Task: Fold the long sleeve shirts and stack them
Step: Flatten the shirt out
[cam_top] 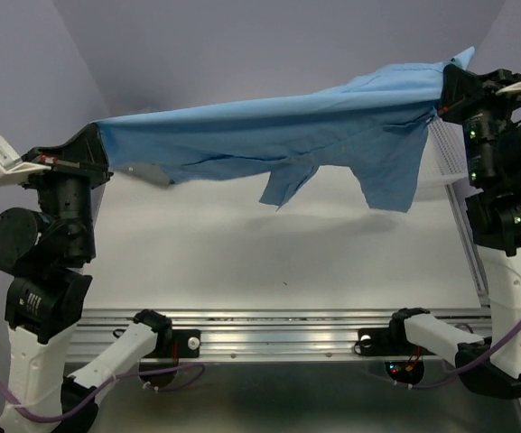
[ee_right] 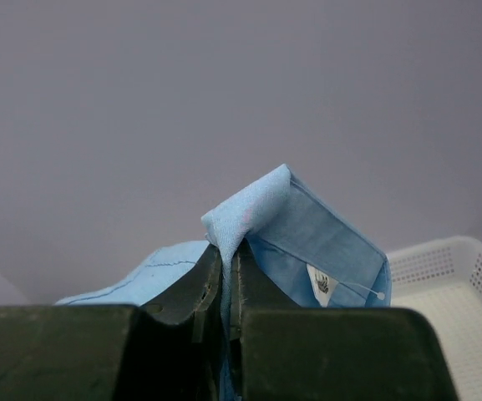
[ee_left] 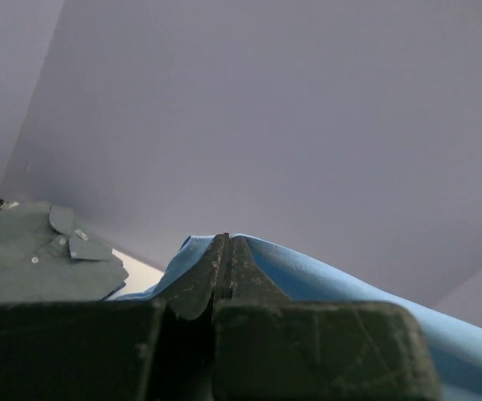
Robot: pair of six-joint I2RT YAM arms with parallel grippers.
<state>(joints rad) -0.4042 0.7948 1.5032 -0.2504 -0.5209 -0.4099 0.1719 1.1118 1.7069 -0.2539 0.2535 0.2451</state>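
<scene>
The light sky-blue shirt [cam_top: 278, 135] hangs stretched in the air between both arms, above the white table [cam_top: 278, 253], with a sleeve and flaps dangling at its middle. My left gripper [cam_top: 96, 144] is shut on its left end; in the left wrist view the blue cloth [ee_left: 324, 280] drapes over the closed gripper [ee_left: 226, 242]. My right gripper [cam_top: 445, 86] is shut on its right end, higher up; in the right wrist view the collar with a label [ee_right: 307, 251] stands above the closed gripper [ee_right: 226, 251]. A grey-green shirt [ee_left: 32, 259] lies folded on the table.
A white mesh basket [ee_right: 449, 292] sits at the table's right side, its edge also showing in the top view [cam_top: 450, 158]. A metal rail [cam_top: 278, 338] runs along the near edge between the arm bases. Purple walls close the back.
</scene>
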